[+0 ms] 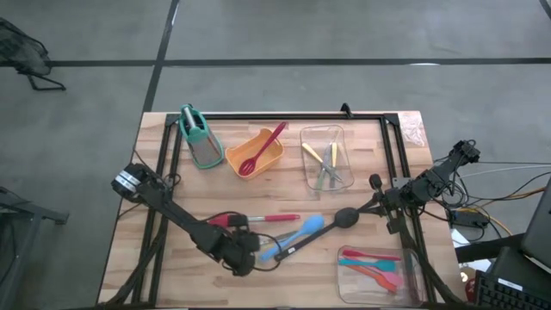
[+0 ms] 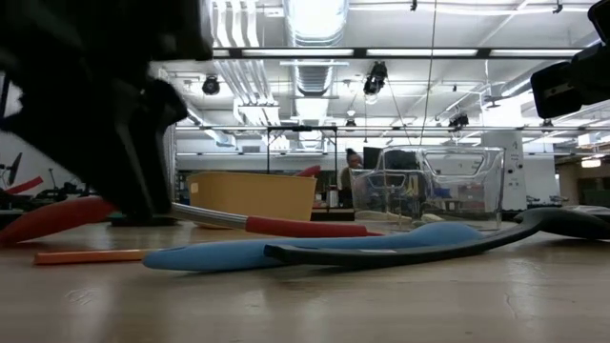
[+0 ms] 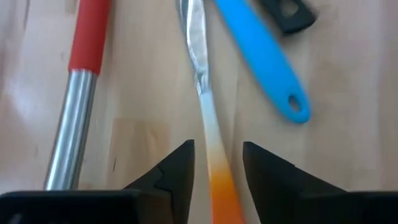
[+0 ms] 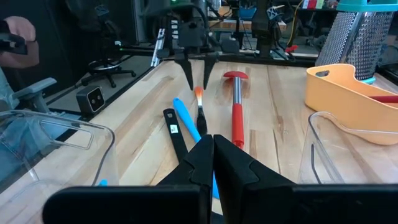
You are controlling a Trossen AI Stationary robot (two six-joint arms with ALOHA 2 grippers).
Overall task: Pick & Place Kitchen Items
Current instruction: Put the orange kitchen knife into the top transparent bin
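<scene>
My table is a pale wooden slab, and both my arms reach over its near half. At the back of it stand the orange tub with a red spoon leaning in it, the teal-handled grey grater just beside the tub, and a clear tray holding small yellow and green pieces. A second clear tray sits at the near right with pink, orange and teal utensils lying in it. In the middle of the table lie the loose items: the black ladle, its bowl toward my right arm, lies alongside the blue spatula, and the red-handled steel utensil lies just beyond them. My left gripper is low over the table near the front, its fingers standing a narrow way apart on either side of the slim orange-ended utensil, which lies flat on the wood between the red-handled one and the blue handle; I cannot tell whether the fingers touch it. My right gripper waits at the right side of the table by the ladle's bowl, its fingers pressed together with nothing between them.
</scene>
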